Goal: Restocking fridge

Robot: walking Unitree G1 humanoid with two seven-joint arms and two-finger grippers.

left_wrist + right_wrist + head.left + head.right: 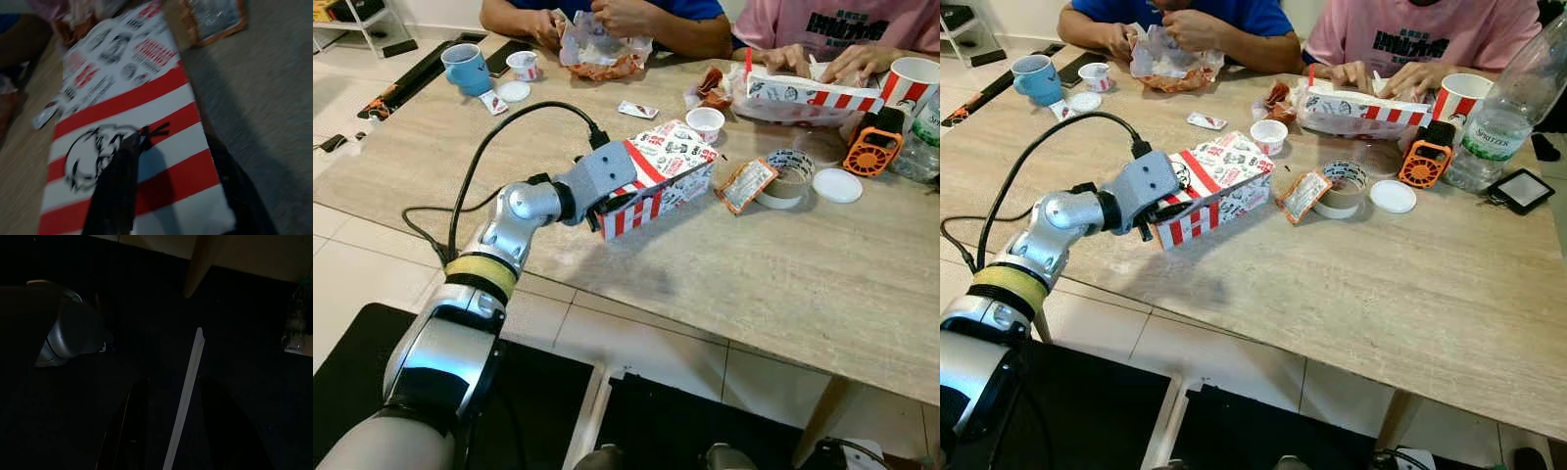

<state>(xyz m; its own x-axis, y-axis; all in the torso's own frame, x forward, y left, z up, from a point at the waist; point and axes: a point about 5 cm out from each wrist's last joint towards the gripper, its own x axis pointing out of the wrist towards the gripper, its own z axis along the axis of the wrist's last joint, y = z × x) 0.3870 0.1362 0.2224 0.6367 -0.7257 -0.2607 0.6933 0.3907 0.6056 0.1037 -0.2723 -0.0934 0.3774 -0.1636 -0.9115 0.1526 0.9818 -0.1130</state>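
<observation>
**Left claw open at the striped carton**

The left claw (1167, 211) is at the near end of the red-and-white chicken box (1219, 174), its black fingers (117, 186) set apart across that end: one lies on the printed lid, the other runs down beside the box's side, so the claw stands open over the box's edge. The box rests on the tabletop (1381, 284), angled, with its far end pointing toward the people. The silver left arm (514, 225) reaches in from the near edge, a black cable arching over its wrist.

Just beside the box's far end lie an orange-edged sauce packet (1304, 195) and a roll of tape (1342, 188), with a white lid (1393, 196) near them. A small white cup (1268, 136) stands just behind the box, and a small sachet (1206, 120) lies near it. Farther back are an orange handheld fan (1424, 160), a clear water bottle (1503, 108) and a striped paper cup (1459, 96). At the far left corner stand a blue mug (1038, 78) and another small tub (1094, 75).

Two people sit at the far side; one in a blue shirt (1224, 15) holds a crumpled wrapper (1165, 59), the other in a pink shirt (1410, 29) has hands on an open striped box (1361, 110).

The right claw (166, 431) hangs in the dark below the tabletop; I cannot tell how its fingers stand.
</observation>
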